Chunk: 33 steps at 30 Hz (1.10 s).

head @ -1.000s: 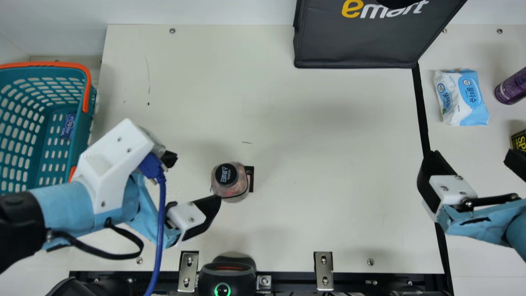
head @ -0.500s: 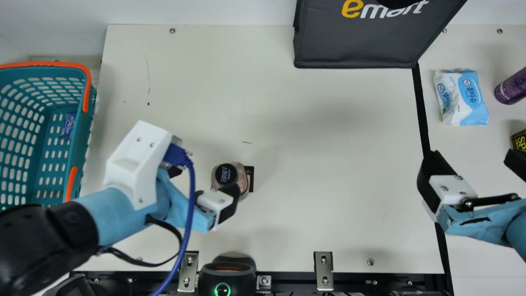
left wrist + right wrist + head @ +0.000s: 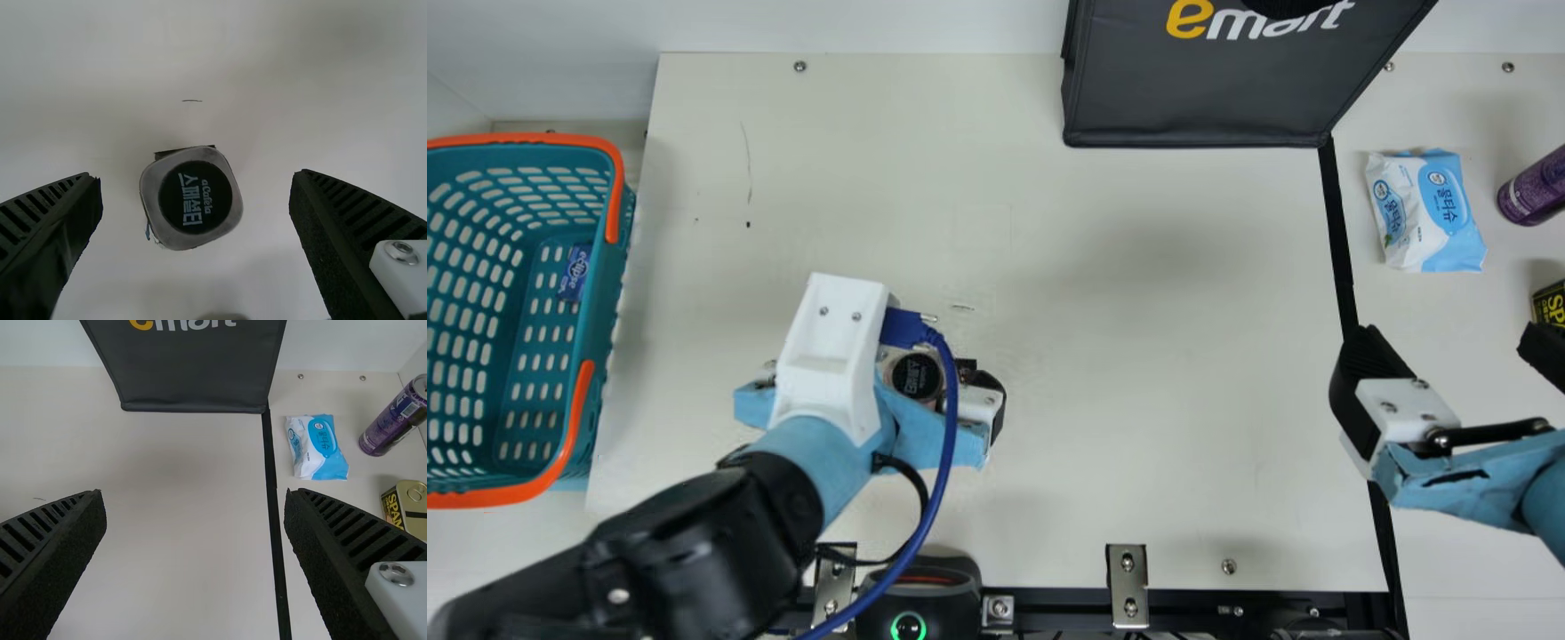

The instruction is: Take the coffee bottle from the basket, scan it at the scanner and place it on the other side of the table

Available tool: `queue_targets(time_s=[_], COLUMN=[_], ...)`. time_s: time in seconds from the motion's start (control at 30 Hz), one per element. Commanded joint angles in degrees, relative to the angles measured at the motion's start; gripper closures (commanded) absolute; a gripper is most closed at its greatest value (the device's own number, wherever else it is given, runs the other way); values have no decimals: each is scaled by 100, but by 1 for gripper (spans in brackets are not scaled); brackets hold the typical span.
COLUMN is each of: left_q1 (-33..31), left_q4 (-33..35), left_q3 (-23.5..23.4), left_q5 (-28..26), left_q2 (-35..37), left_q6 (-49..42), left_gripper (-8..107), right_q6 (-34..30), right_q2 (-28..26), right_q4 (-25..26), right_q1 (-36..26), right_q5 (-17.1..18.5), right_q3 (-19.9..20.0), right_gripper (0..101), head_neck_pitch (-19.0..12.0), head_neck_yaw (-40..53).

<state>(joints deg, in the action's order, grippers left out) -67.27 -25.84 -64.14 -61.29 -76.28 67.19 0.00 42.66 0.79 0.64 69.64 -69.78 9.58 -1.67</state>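
Note:
The coffee bottle (image 3: pixel 916 376) stands upright on the table left of centre in the main view, partly hidden by my left arm and its blue cable. My left gripper (image 3: pixel 889 391) is over it there. In the left wrist view the bottle's dark round lid (image 3: pixel 195 197) lies between the spread fingers of the left gripper (image 3: pixel 197 180), touching neither. My right gripper (image 3: pixel 1449 347) is open above the right part of the table, and nothing is between the fingers of the right gripper (image 3: pixel 195 497) in its wrist view.
The teal basket (image 3: pixel 596 329) at the left holds a small blue pack (image 3: pixel 575 271). A scanner (image 3: pixel 918 591) sits at the near edge. A dark bag (image 3: pixel 1200 89) is at the back; a wipes pack (image 3: pixel 1427 212), purple can (image 3: pixel 1534 188) and yellow tin (image 3: pixel 1551 307) are at the right.
My left arm has moved right and is now over the bottle, its fingers open on both sides. The bottle and the right arm have kept their places; the basket's near handle is uncovered.

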Motion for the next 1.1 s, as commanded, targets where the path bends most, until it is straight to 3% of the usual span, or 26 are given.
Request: queue_targets(time_s=[0.0, 0.43, 0.9, 0.93, 1.07], left_q1=[-79, -281, -375, -377, -388], left_q4=[-214, -580, -657, -654, -588], left_q3=[-17, 42, 28, 18, -46], left_q5=[-131, -250, -211, -209, -219], left_q2=[-133, -639, -769, -757, -641], left_q6=[792, 1678, 1476, 1418, 1084], left_gripper=[9, 9, 102, 107, 107], right_q6=[0, 0, 0, 0, 0], right_q2=[0, 0, 0, 0, 0], right_q4=[0, 0, 0, 0, 0], right_q1=[0, 0, 0, 0, 0], right_q5=[0, 0, 0, 0, -17], right_q3=[0, 0, 0, 0, 0], right_gripper=[6, 6, 6, 6, 6], head_neck_pitch=[-166, -166, -166, -166, -166], head_neck_yaw=[9, 9, 9, 9, 9])
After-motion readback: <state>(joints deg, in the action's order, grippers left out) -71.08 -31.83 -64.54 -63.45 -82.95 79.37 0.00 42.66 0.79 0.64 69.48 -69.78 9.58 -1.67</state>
